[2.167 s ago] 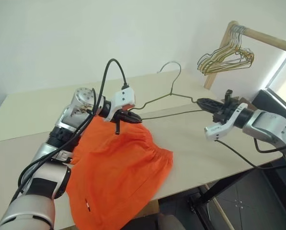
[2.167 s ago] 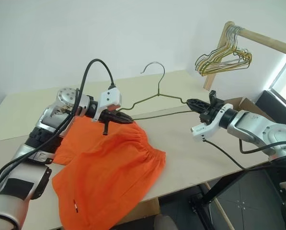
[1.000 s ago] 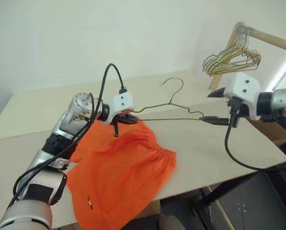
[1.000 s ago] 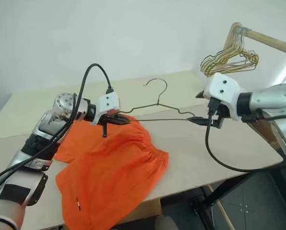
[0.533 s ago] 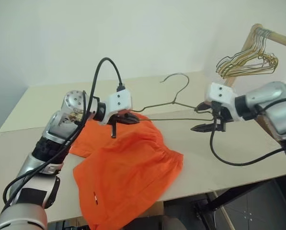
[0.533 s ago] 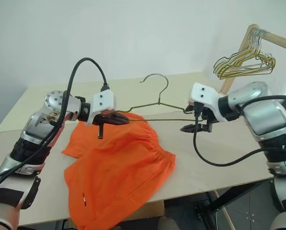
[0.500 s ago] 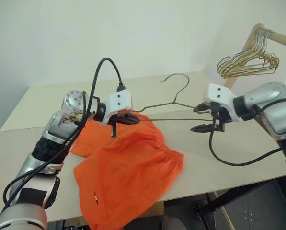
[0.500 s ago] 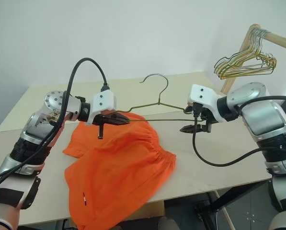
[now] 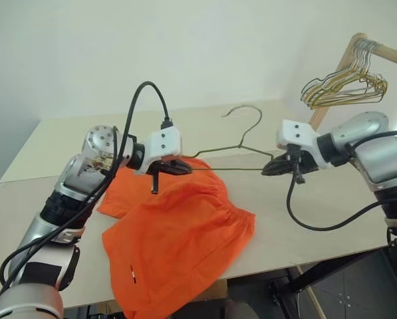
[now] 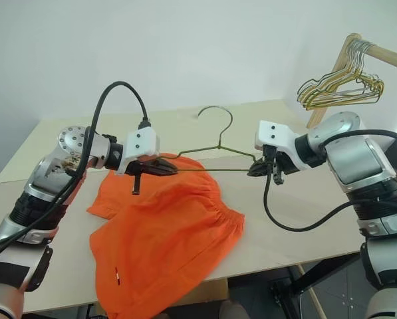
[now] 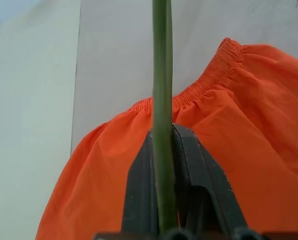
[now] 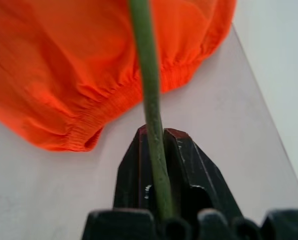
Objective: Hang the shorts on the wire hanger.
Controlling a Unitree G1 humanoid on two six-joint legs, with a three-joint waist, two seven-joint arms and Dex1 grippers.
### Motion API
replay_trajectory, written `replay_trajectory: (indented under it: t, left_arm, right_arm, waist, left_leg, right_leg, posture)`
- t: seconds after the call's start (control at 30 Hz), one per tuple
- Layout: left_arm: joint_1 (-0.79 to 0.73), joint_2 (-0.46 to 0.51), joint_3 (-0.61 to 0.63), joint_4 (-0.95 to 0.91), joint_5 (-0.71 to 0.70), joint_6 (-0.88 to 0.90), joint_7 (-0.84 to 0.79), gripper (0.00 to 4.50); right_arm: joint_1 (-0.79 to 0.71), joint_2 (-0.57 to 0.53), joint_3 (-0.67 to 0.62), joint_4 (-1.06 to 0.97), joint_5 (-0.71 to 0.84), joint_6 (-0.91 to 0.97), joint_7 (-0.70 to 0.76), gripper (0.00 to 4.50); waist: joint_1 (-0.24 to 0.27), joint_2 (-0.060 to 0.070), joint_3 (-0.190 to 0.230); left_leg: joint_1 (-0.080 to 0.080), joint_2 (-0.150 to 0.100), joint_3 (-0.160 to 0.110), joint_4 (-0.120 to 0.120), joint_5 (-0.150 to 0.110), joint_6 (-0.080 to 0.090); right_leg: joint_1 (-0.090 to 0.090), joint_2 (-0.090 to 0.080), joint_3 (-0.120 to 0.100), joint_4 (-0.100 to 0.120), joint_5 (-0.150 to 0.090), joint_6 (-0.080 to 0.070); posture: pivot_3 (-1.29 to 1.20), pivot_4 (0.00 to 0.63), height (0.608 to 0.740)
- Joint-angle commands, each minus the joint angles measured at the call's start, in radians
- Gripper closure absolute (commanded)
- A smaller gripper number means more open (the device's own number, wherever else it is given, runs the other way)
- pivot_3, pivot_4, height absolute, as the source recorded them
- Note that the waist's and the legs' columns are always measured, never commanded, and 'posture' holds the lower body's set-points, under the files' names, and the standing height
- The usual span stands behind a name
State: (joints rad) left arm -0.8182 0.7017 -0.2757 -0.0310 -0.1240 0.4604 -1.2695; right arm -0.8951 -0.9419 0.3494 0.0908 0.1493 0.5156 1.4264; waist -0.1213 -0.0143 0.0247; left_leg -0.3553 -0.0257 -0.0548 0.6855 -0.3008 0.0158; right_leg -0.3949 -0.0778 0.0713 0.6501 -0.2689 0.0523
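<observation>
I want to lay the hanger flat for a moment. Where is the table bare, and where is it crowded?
Bare: the table behind the shorts toward the wall, and the strip right of the shorts toward the table's right edge. Crowded: the middle, where both grippers hold the wire hanger over the shorts.

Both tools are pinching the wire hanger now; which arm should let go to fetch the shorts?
Probably the left: the left tool grips the wire hanger right above the shorts, while the right tool sits beyond them.
</observation>
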Motion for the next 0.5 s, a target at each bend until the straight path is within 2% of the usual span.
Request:
replay_trajectory:
  t: [0.03,0.17,0.23,0.27,0.4,0.5]
  left_arm:
    - [-0.002,0.005,0.017,-0.021,-0.02,-0.016,-0.01,4.5]
    - [0.012,0.007,0.04,-0.001,-0.046,-0.048,-0.037,4.5]
    - [0.019,-0.003,0.068,0.026,-0.089,-0.117,-0.079,3.94]
    - [0.019,-0.012,0.087,0.044,-0.119,-0.146,-0.103,3.82]
    - [0.003,-0.014,0.144,0.159,-0.129,-0.204,-0.08,2.61]
    - [-0.003,0.023,0.19,0.236,-0.124,-0.222,-0.069,1.62]
  right_arm:
    - [-0.005,-0.005,-0.033,-0.024,0.005,0.005,0.016,4.47]
    - [0.033,-0.019,-0.062,-0.08,0.04,0.045,0.029,4.47]
    - [0.055,-0.029,-0.078,-0.11,0.06,0.072,0.032,4.5]
    - [0.063,-0.035,-0.085,-0.121,0.069,0.085,0.033,4.5]
    - [0.16,-0.069,-0.168,-0.221,0.148,0.228,-0.014,4.5]
    - [0.286,-0.102,-0.269,-0.315,0.222,0.357,-0.069,4.5]
  waist:
    - [0.0,0.0,0.0]
    - [0.002,0.0,0.0]
    - [0.002,0.0,0.0]
    - [0.002,0.0,0.0]
    - [0.006,0.0,0.0]
    - [0.015,0.0,0.0]
  left_leg:
    - [0.0,0.0,0.0,0.0,0.0,0.0]
    - [0.0,0.0,0.0,0.0,0.0,0.0]
    - [0.0,0.0,0.0,0.0,0.0,0.0]
    - [0.0,0.0,0.0,0.0,0.0,0.0]
    - [0.0,0.0,0.0,0.001,0.0,0.0]
    - [0.0,0.0,0.0,0.001,0.0,0.0]
  right_leg:
    - [0.0,0.0,0.0,0.0,0.0,0.0]
    - [0.0,0.0,0.0,0.0,0.0,0.0]
    - [0.0,0.0,0.0,0.0,0.0,0.0]
    - [0.0,0.0,0.0,0.0,0.0,0.0]
    - [0.0,-0.001,0.0,0.0,0.0,0.0]
    - [0.0,-0.001,-0.001,0.0,0.0,0.0]
  posture:
    - [-0.09,0.0,0.74]
    - [-0.09,0.0,0.74]
    - [-0.09,0.0,0.74]
    - [-0.09,0.0,0.74]
    - [-0.1,0.0,0.74]
    - [-0.11,0.0,0.74]
